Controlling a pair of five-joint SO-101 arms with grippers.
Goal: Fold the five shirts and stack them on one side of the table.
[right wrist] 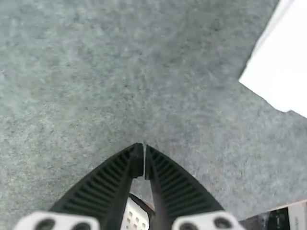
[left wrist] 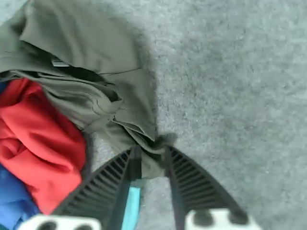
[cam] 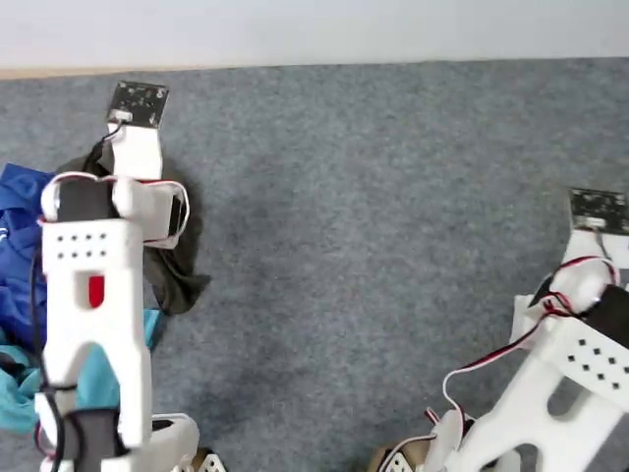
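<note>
Left end effector point(left wrist: 149, 160) hovers part open above a crumpled olive-green cotton shirt point(left wrist: 86, 62) at nine o'clock on the grey felt bench point(cam: 393, 216). The right end effector point(right wrist: 144, 160) is pressed together and empty. Likely step: reaching for the first shirt. Next, drag it onto open felt.

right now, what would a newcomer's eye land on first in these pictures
A heap of crumpled shirts on the left arm's side of the table draws the eye: an olive-green shirt lies against a red shirt, with a blue shirt and a teal shirt alongside. The left gripper hovers part open over the olive-green shirt, while the right gripper hangs shut over the bare grey table cover.
</note>
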